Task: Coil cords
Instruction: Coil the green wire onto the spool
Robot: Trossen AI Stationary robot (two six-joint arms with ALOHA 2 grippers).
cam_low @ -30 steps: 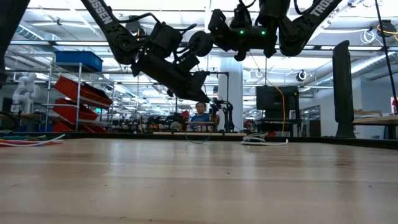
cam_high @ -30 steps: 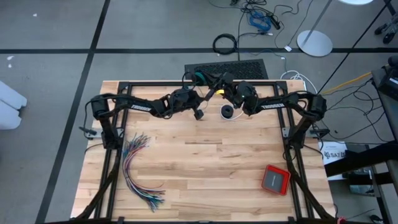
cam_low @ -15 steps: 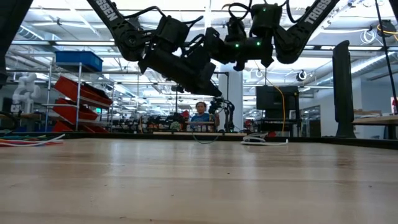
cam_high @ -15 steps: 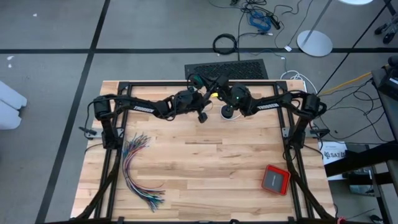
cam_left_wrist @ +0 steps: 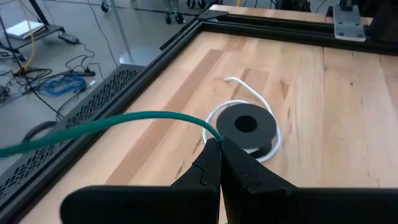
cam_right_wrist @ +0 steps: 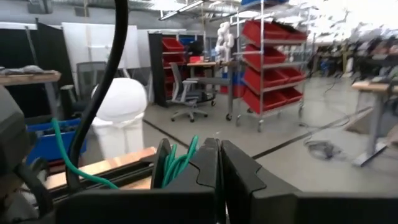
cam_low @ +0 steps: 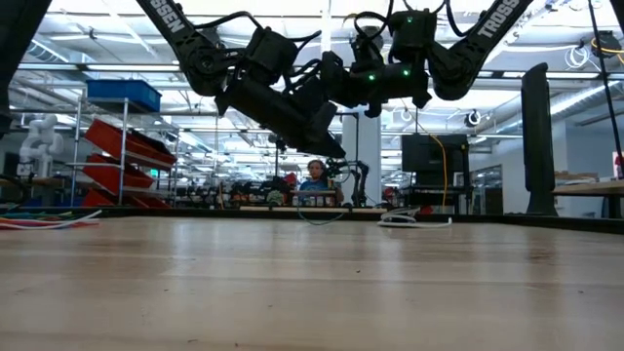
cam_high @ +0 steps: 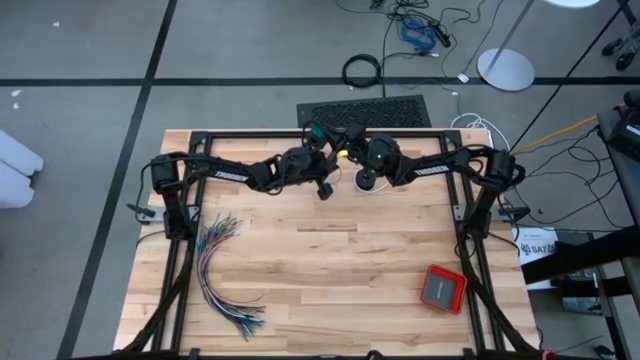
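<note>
High view: both dark arms meet above the far edge of the light wooden plank table (cam_high: 330,260), raised off its surface
Left tool (cam_left_wrist: 220,144): fingers pressed together on the thin teal-green cord (cam_left_wrist: 112,127), which runs from the fingertips out past the table's far edge
Right tool (cam_right_wrist: 219,149): fingers pressed together – several loops of the teal-green cord lie just beside them, though whether they pinch a strand I cannot tell
Teal cord, seen from above: a small green bunch (cam_high: 316,129) between the two wrists, held in the air
Black spool with white cord (cam_left_wrist: 245,124): a flat black spool lying on the table near the far edge, the white cord curling around and away from it – untouched by either tool
Bundle of many-coloured wires (cam_high: 222,270): fanned out on the table's left side, well apart from the arms
Red-rimmed square box (cam_high: 442,288): near the table's right front corner
Low view: a person (cam_low: 314,176) sits in the room beyond (partly hidden behind the arms)
</note>
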